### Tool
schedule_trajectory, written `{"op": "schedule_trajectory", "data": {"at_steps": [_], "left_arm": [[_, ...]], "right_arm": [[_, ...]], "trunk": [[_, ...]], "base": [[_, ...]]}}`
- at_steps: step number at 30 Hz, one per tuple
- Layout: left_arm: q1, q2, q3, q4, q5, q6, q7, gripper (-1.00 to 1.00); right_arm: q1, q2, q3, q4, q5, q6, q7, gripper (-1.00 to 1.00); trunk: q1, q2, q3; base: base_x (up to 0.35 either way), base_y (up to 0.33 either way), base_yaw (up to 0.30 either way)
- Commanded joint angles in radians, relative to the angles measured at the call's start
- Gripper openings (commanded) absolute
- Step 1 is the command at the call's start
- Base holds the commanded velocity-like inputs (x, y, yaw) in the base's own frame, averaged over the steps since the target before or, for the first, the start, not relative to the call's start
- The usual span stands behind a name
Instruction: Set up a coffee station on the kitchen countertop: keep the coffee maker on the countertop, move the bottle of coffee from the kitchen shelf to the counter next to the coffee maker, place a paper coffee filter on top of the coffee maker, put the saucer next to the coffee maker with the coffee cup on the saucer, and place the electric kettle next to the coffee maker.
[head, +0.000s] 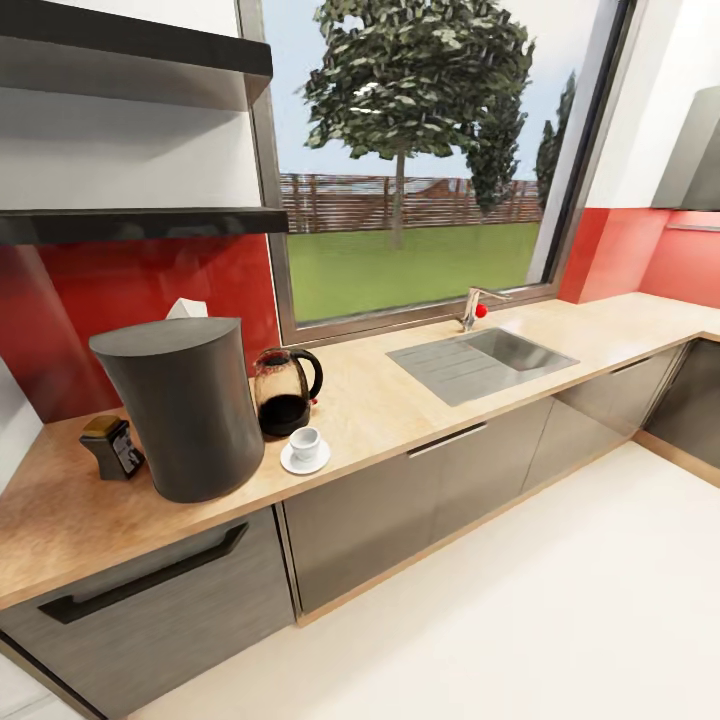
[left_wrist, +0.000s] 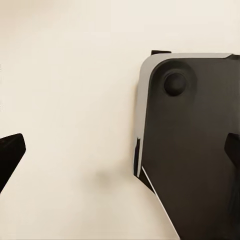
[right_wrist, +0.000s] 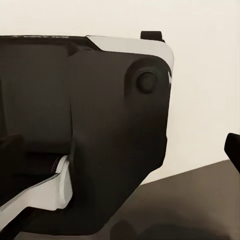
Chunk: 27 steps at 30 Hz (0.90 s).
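On the countertop (head: 380, 405) at the left stands the coffee maker (head: 185, 405), a big dark-grey drum. A white paper coffee filter (head: 187, 307) peeks over its far top edge; whether it rests on the top or behind it, I cannot tell. The bottle of coffee (head: 113, 446) stands just left of the drum. To the drum's right is the electric kettle (head: 284, 391), and in front of that the coffee cup (head: 304, 441) sits on the saucer (head: 305, 459). The kitchen shelf (head: 140, 222) above is bare. My left gripper (left_wrist: 120, 152) and right gripper (right_wrist: 120, 150) hang open over the floor, holding nothing.
A steel sink (head: 480, 362) with a faucet (head: 472, 308) lies right of the kettle below the window. Grey cabinets (head: 400, 510) front the counter, which turns a corner at the far right. Both wrist views look down on my dark base (left_wrist: 190, 150) and the cream floor (left_wrist: 65, 75).
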Motion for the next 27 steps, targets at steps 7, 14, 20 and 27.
{"op": "schedule_trajectory", "data": {"at_steps": [7, 14, 20, 27], "left_arm": [[0.0, 0.0, 0.008, -0.001, -0.01, -0.001, 0.004, 1.0], [0.0, 0.0, 0.009, -0.001, -0.009, 0.0, 0.004, 1.0], [0.0, 0.001, 0.009, -0.003, -0.009, 0.0, 0.004, 1.0], [0.0, 0.0, 0.006, -0.002, -0.01, 0.0, 0.004, 1.0]], "right_arm": [[0.0, 0.001, 0.008, -0.001, -0.007, 0.004, -0.005, 1.0], [0.0, 0.003, 0.008, -0.002, -0.008, -0.002, -0.006, 1.0], [0.0, 0.003, 0.007, -0.007, -0.012, -0.008, -0.006, 1.0], [0.0, 0.007, 0.007, -0.008, -0.013, -0.008, -0.006, 1.0]], "trunk": [[0.001, -0.002, -0.002], [0.001, -0.002, -0.002], [0.001, -0.002, -0.002], [0.001, -0.002, -0.002]], "base": [[0.0, 0.0, 0.0], [0.0, 0.0, 0.0], [0.0, 0.0, 0.0], [0.0, 0.0, 0.0]]}}
